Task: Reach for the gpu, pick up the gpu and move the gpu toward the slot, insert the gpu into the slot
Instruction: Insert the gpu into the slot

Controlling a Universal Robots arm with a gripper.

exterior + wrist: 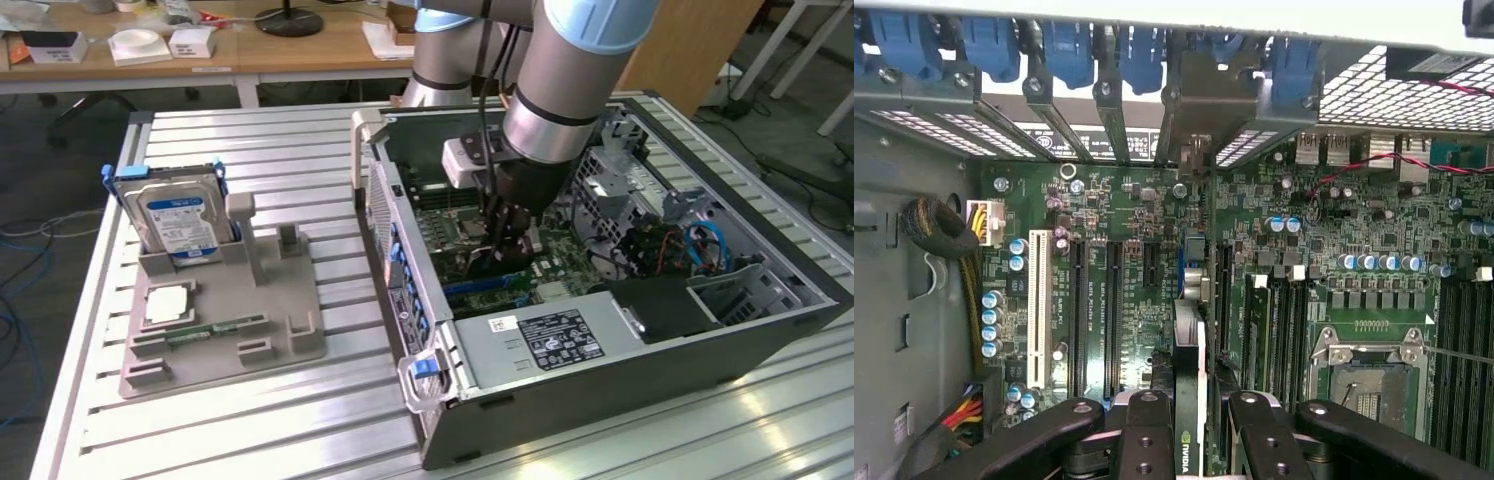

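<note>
Wrist view has my claw point(1197, 410) clenched on the gpu point(1190, 350), one of my fingers point(1144, 430) on each flat side. The card is seen edge-on, standing upright over the motherboard point(1114, 190). In the exterior view the claw point(514, 235) is deep inside the open computer case point(380, 190), near the middle of the frame. So the gpu is in the case, above the row of long slots. I cannot tell whether its lower edge touches a slot, because the card itself hides that line.

What I judge could go wrong:
- **Wrong line:** the card's edge may land beside its slot rather than in it, since several black slots point(1076, 320) and a white slot point(1037, 310) run parallel and close together. Pressing down off-line could bend the card or scrape the board.
- **Tilt:** a slight tilt in my grip would jam one end first.
- **Far end:** it has to pass close by the blue clips point(1069, 45) on the case wall and could catch there.

The processor socket point(1369, 375) and the memory slots point(1284, 330) sit just beside my fingers. A cable bundle point(969, 285) lies well apart. At the exterior view's left, outside the case, a hard drive point(180, 210) stands in a grey holder point(227, 345), with a memory stick point(214, 328) lying on it. The grey power supply point(541, 340) takes up the lower end of the case.
</note>
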